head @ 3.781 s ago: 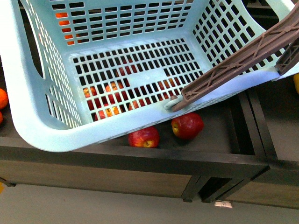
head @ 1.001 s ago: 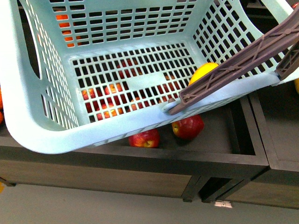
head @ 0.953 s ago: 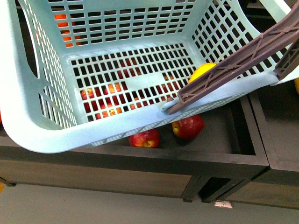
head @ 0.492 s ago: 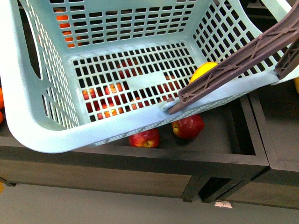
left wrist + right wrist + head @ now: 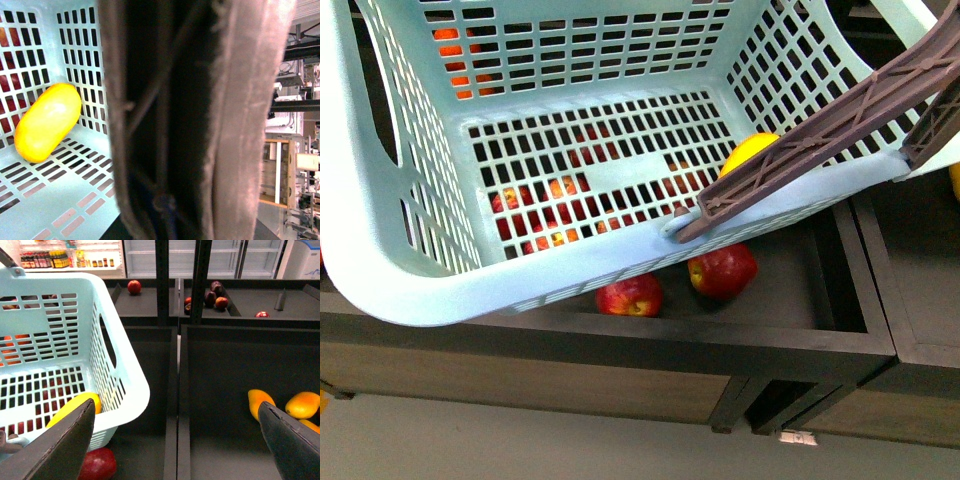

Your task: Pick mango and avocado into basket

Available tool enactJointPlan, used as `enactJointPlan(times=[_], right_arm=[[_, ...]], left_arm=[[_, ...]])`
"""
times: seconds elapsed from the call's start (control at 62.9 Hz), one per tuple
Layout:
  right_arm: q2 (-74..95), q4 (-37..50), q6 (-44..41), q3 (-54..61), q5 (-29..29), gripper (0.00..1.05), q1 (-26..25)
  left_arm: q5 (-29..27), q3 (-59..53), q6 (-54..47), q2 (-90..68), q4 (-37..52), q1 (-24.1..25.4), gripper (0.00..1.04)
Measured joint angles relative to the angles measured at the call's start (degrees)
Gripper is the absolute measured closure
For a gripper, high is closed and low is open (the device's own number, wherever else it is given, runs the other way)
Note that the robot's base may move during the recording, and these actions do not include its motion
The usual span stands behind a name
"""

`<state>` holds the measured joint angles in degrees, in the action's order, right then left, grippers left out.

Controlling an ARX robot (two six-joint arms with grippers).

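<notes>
One of the two fruits is in: the mango (image 5: 752,150) lies on its side on the slotted floor of the basket (image 5: 380,270), in the corner nearest the brown handle (image 5: 820,135) and close against the side wall (a few seconds ago that corner was bare, and over the last second the fruit has not stirred); so I judge the first half of the task done. No avocado shows in any view; it has yet to be found and fetched. The right hand (image 5: 176,406) is spread wide with nothing between its fingers, just outside the basket and above the dark counter (image 5: 770,340); it looks free for the next pick. The left hand I cannot make out; the handle fills its wrist view, and whether the hand has hold of it I cannot tell. Beneath the basket two red apples (image 5: 722,270) rest on the counter; further along it lie more yellow-orange fruits (image 5: 260,402), well apart from the basket.
</notes>
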<state>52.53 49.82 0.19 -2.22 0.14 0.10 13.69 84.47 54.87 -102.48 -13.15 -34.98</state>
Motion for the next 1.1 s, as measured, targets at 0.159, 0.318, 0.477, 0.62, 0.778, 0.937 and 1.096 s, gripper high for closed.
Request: enactJointPlan(times=[0.159, 0.318, 0.477, 0.62, 0.778, 0.937, 1.096], right_arm=[[-0.1, 0.0, 0.0, 0.0, 0.1, 0.09, -0.2], [-0.2, 0.0, 0.0, 0.0, 0.1, 0.09, -0.2], [-0.2, 0.0, 0.0, 0.0, 0.0, 0.09, -0.2], [-0.1, 0.0, 0.0, 0.0, 0.0, 0.09, -0.1], [0.0, 0.0, 0.0, 0.1, 0.0, 0.09, -0.1], [-0.2, 0.0, 0.0, 0.1, 0.0, 0.09, -0.1], [-0.2, 0.0, 0.0, 0.1, -0.2, 0.09, -0.1]], left_arm=[[0.4, 0.0, -0.1, 0.0, 0.0, -0.7, 0.9], [1.5, 0.0, 0.8, 0.0, 0.0, -0.9, 0.9], [0.5, 0.0, 0.3, 0.0, 0.0, -0.6, 0.9], [-0.2, 0.0, 0.2, 0.0, 0.0, -0.1, 0.9], [-0.4, 0.0, -0.2, 0.0, 0.0, 0.1, 0.9], [0.2, 0.0, -0.1, 0.0, 0.0, 0.0, 0.9], [0.7, 0.0, 0.1, 0.0, 0.0, -0.2, 0.9]])
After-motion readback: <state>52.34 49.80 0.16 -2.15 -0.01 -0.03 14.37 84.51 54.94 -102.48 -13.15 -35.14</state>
